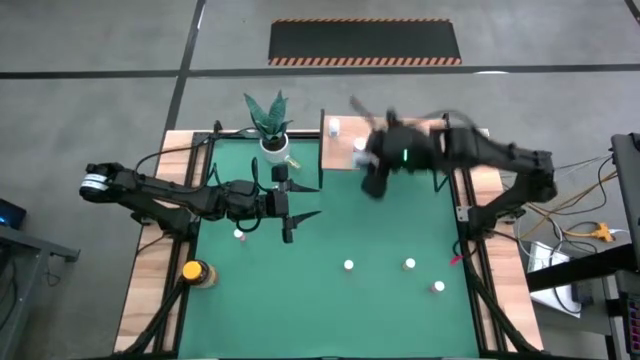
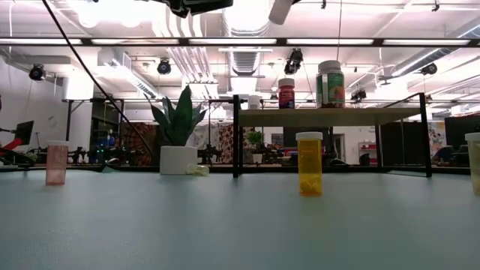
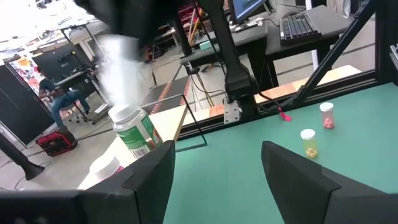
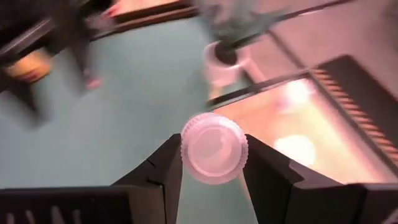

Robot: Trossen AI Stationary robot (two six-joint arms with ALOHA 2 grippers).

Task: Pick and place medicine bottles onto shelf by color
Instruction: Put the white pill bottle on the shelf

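Right end effector (image 4: 212, 163) pinches a white-capped bottle (image 4: 214, 147) by the shelf (image 1: 338, 152) edge; left end effector (image 1: 296, 207) hangs spread mid-counter. We judge bottles light, stiff, slick; grab below the cap. We count five bottles on the green counter (image 1: 380, 300), three on the shelf.

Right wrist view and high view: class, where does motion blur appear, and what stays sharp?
Right wrist view: the mat and plant pot smear, while the white bottle cap between the fingers is sharp. High view: the right gripper is streaked by the shelf; the left gripper is crisp.
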